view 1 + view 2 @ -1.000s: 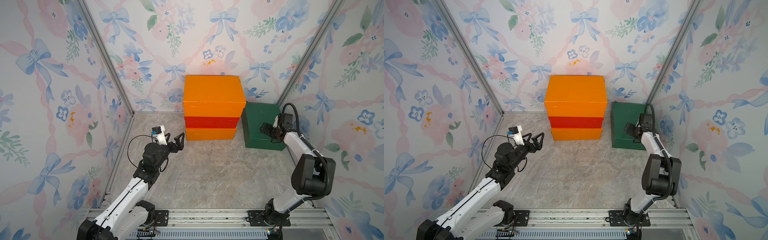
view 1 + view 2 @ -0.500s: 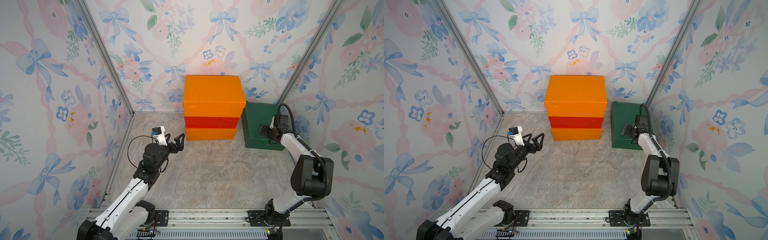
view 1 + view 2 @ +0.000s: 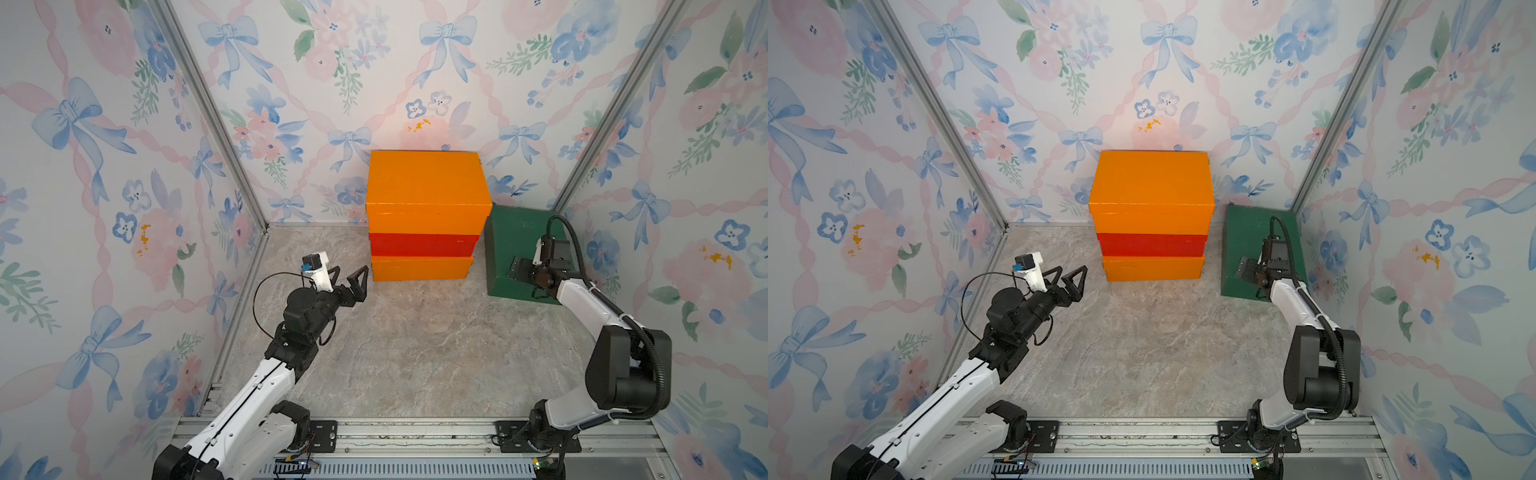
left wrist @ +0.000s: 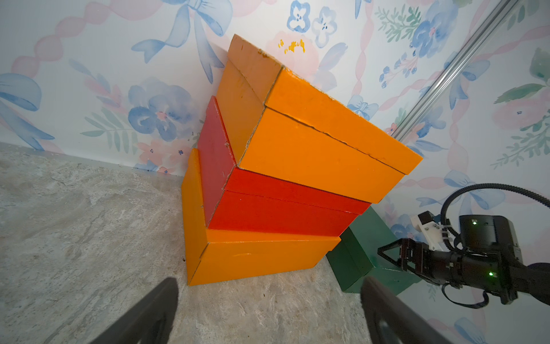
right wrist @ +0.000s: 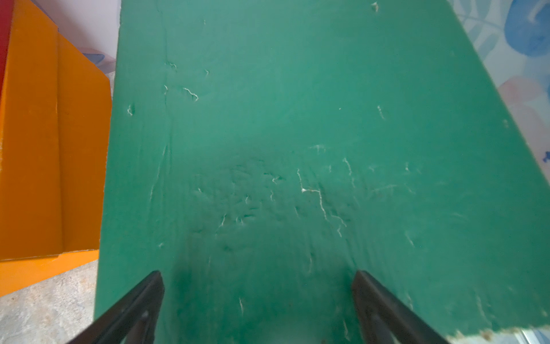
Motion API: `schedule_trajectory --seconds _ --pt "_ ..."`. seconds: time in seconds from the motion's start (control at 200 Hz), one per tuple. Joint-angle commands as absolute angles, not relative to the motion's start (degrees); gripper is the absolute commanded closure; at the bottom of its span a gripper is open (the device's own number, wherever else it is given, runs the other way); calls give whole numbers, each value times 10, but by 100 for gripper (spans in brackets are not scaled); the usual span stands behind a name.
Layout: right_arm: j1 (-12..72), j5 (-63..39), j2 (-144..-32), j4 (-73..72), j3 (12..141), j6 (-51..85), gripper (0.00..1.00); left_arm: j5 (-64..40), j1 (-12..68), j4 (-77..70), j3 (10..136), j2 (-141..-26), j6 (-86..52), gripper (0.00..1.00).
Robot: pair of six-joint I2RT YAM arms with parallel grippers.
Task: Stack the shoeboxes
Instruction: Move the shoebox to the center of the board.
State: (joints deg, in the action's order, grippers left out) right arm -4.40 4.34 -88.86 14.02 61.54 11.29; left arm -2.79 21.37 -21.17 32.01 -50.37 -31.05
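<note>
Three shoeboxes stand stacked against the back wall: an orange one [image 3: 426, 183] on a red one [image 3: 422, 245] on another orange one [image 3: 419, 269]. The same stack shows in the left wrist view, orange [image 4: 321, 143] over red [image 4: 282, 214]. A dark green shoebox [image 3: 515, 232] lies to the stack's right by the right wall. My right gripper [image 3: 517, 270] hangs open just over its scuffed lid [image 5: 282, 134], fingers spread with nothing between them; I cannot tell whether they touch it. My left gripper [image 3: 351, 276] is open above the floor, left of the bottom orange box, holding nothing.
Floral walls close in the back and both sides, with metal corner posts [image 3: 216, 124]. The marble-patterned floor [image 3: 415, 345] stretches in front of the boxes. A narrow gap separates the stack from the green box. A metal rail [image 3: 415, 432] carries both arm bases at the front.
My right gripper has slid a little back and leftward over the green lid. The left arm and the stack have not moved, but the green box has turned slightly.
</note>
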Motion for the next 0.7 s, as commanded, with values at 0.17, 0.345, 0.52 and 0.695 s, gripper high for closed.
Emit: schedule_trajectory --seconds 0.17,0.345,0.52,0.695 --pt "15 4 -883 246 557 136 1 -23 217 -221 316 -487 -301 2" --pt "30 4 -851 264 542 136 1 -23 217 -221 314 -482 -300 2" --pt "52 8 -821 286 529 136 2 -25 216 -221 314 -480 -303 2" --pt "64 2 -802 309 526 134 2 -26 216 -221 312 -469 -304 2"
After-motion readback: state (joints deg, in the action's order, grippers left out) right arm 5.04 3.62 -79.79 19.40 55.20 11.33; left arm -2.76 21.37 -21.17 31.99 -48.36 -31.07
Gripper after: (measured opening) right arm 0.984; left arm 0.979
